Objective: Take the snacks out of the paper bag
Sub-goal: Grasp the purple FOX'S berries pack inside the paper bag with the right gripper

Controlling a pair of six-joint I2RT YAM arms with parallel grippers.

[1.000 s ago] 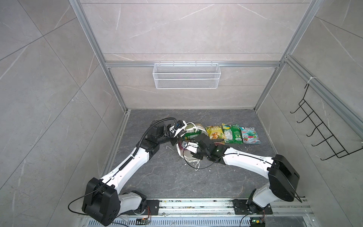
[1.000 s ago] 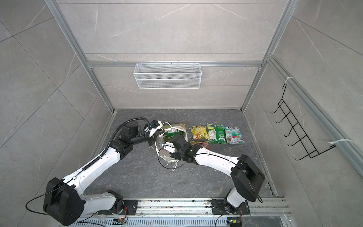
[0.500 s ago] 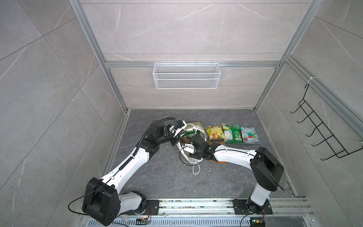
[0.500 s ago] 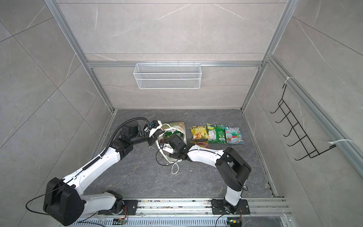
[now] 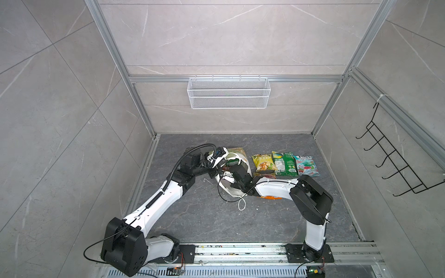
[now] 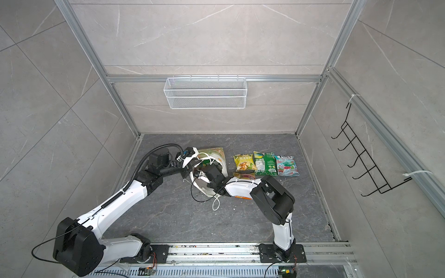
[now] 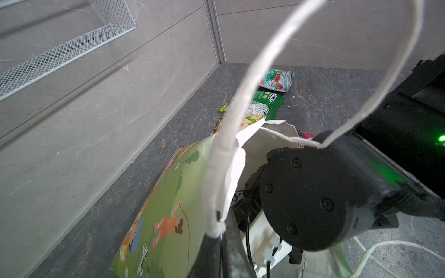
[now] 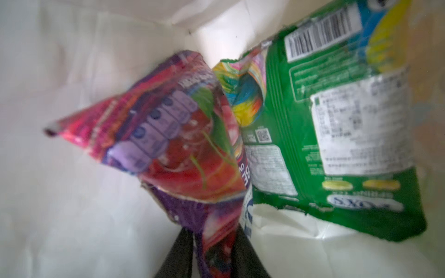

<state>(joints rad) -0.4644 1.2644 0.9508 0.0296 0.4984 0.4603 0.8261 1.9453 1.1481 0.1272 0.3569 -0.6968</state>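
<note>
In the right wrist view, the right gripper (image 8: 212, 237) had its two dark fingers closed on the lower edge of a purple packet (image 8: 187, 144), which stood up between them. Just beside it lay a green packet (image 8: 337, 125) with a barcode and upside-down "FOX'S" lettering. A multicoloured packet (image 8: 243, 96) was wedged between the two. All three sat against the white inside of the paper bag (image 8: 60, 192).

In the left wrist view, the left gripper (image 7: 220, 250) was clamped shut on the bag's rim, at the foot of a white cord handle (image 7: 265, 48) that looped overhead. The pale green printed outside of the bag faced the back wall. The black wrist of the right arm (image 7: 313, 192) filled the bag's mouth.

In both top views, the paper bag lay tipped over near the middle of the worktop (image 5: 192, 216), its base toward the back edge and its white inside showing toward the front. A second cord handle trailed loose on the worktop in front of it. The right arm reached into the mouth from the right, its fingers hidden there. Toward the back edge, right of the bag, lay a row: a yellow chip bag (image 5: 263, 162), a green bag (image 5: 284, 163) and a teal mint bag (image 5: 305, 164), edges touching. A sliver of an orange packet (image 6: 243, 197) showed under the right forearm.
</note>
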